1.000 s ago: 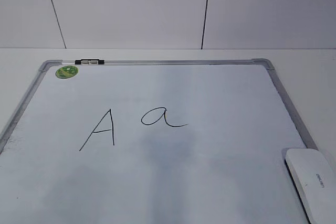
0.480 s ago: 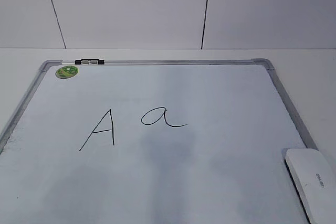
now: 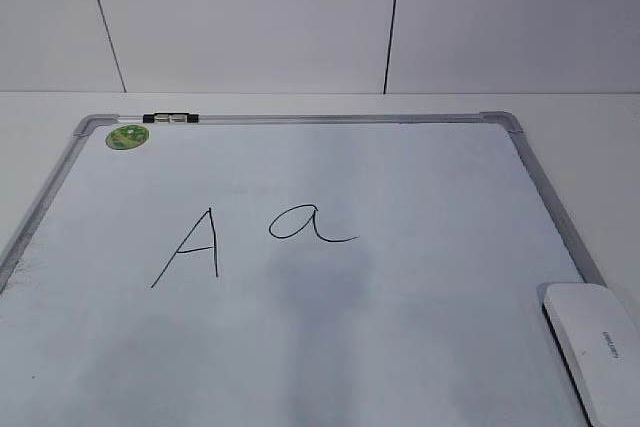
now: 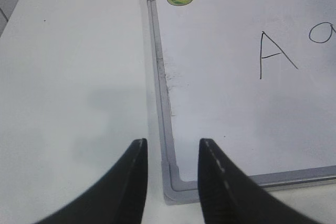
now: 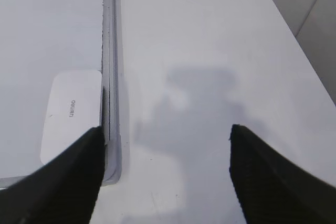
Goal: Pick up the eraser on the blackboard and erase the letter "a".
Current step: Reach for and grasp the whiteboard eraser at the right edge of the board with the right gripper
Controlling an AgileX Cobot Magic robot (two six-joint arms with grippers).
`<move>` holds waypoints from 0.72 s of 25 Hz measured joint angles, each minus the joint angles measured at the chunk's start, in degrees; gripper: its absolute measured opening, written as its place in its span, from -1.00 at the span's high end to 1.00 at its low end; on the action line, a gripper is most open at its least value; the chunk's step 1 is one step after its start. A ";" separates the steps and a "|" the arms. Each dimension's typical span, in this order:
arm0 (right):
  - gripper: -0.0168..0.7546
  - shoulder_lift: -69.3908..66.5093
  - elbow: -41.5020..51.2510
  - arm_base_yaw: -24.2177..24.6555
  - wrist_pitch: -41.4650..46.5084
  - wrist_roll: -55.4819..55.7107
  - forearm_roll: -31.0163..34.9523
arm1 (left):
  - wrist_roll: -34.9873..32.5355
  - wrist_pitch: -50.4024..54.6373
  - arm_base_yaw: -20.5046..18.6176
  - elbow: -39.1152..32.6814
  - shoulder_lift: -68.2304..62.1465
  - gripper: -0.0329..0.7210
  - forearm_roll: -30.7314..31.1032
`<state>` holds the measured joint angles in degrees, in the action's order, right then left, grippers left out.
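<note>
The blackboard (image 3: pixel 420 327) is a white board with a silver frame, lying flat on the table. The cursive letter "a" (image 3: pixel 308 223) is drawn near its middle, right of a capital "A" (image 3: pixel 190 247). The white eraser (image 3: pixel 595 347) lies on the board's near right corner; it also shows in the right wrist view (image 5: pixel 73 114). My right gripper (image 5: pixel 165 132) is open and empty above bare table, right of the eraser and the board's frame (image 5: pixel 109 77). My left gripper (image 4: pixel 172 148) is open and empty over the board's near left corner (image 4: pixel 181 184). Neither gripper shows in the exterior view.
A round green sticker (image 3: pixel 127 136) and a black-and-silver clip (image 3: pixel 170 119) sit at the board's far left corner. A white table (image 3: pixel 600 137) surrounds the board. A panelled wall (image 3: pixel 250 17) stands behind. The table's right edge (image 5: pixel 294 35) is close.
</note>
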<state>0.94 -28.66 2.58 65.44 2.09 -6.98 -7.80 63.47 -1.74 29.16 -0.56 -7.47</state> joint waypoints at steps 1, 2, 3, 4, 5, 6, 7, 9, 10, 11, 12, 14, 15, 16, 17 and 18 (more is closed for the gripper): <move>-0.58 0.00 0.00 0.00 0.00 0.00 0.00 | 0.00 0.00 0.00 0.00 0.00 0.26 0.00; -0.58 0.00 0.00 0.00 0.00 0.00 0.00 | 0.00 0.00 0.00 0.00 0.00 0.26 0.00; -0.58 0.00 0.00 0.00 0.00 0.11 0.13 | 0.00 0.00 0.00 0.00 0.00 0.26 0.00; -0.58 0.00 0.00 0.00 0.00 0.11 0.46 | 0.00 0.00 0.00 0.00 0.00 0.26 0.00; -0.58 0.00 0.00 0.00 0.00 0.19 1.01 | 0.00 0.00 0.00 0.00 0.00 0.26 0.00; -0.58 0.00 0.00 0.00 0.00 0.19 1.78 | 0.00 0.00 0.00 0.00 0.00 0.26 0.00; -0.58 0.00 0.00 0.00 0.00 0.19 2.39 | 0.00 0.00 0.00 0.00 0.00 0.26 0.00; -0.58 -0.67 -0.23 0.00 0.09 0.19 3.29 | 0.00 0.00 0.00 0.00 0.00 0.26 0.00; -0.58 -1.81 -0.81 0.00 0.12 0.19 3.57 | 0.00 0.00 0.00 0.00 0.00 0.26 0.00; -0.58 -2.99 -1.67 0.00 0.22 -0.10 3.60 | 0.00 0.00 0.00 0.00 0.00 0.26 0.00; -0.58 -4.57 -2.70 0.00 0.34 -0.64 3.70 | 0.00 0.00 0.00 0.00 0.00 0.26 0.00; -0.58 -7.95 -5.01 0.00 0.45 -2.09 3.83 | 0.00 0.00 0.00 0.00 0.00 0.26 0.00; -0.58 -9.42 -6.37 0.00 0.45 -2.09 3.83 | 0.00 0.00 0.00 0.00 0.00 0.26 0.00; -0.58 -11.21 -7.46 0.00 0.45 -2.59 3.83 | 0.00 0.00 0.00 0.00 0.00 0.26 0.00; -0.58 -12.93 -8.59 0.00 0.16 -2.85 3.83 | 0.00 0.00 0.00 0.00 0.00 0.26 0.00; -0.58 -14.28 -9.51 0.00 -0.36 -2.92 3.83 | 0.00 0.00 0.00 0.00 0.00 0.26 0.00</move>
<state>-13.34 -38.18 2.58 65.09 -0.83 -3.15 -7.80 63.47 -1.74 29.16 -0.56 -7.47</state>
